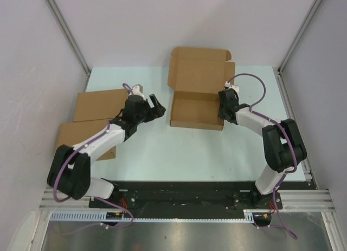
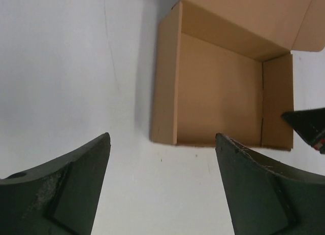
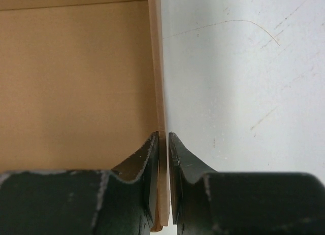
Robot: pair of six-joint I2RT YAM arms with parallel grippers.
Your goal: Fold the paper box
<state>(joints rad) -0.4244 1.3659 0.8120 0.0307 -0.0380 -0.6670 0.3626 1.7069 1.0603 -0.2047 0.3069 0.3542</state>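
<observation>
One open paper box (image 1: pixel 198 94), two flat cardboard boxes (image 1: pixel 100 104) (image 1: pixel 73 134), two end effectors (image 1: pixel 157 105) (image 1: pixel 223 105)

**Open box on the tabletop, an arm at either side**

The box (image 1: pixel 196 116) sits mid-tabletop (image 1: pixel 162 150), lid laid back toward 12 o'clock. The right gripper (image 1: pixel 223 103) meets its 3 o'clock wall. The left gripper (image 1: pixel 158 106) hangs at 9 o'clock, apart from the box. Flat cartons (image 1: pixel 100 105) lie beyond it.

This is a robotics lab test cell. Plain white panels (image 1: pixel 32 72) close in a pale table (image 1: pixel 162 153) on three sides, framed by bare aluminium posts (image 1: pixel 66 33). The left arm (image 1: pixel 100 142) and the right arm (image 1: pixel 255 120) are bolted to a black base plate (image 1: pixel 184 192) on aluminium rails (image 1: pixel 309 199). Purple cables (image 1: pixel 255 80) hang loose, and a slotted cable duct (image 1: pixel 179 218) runs along the front.
</observation>
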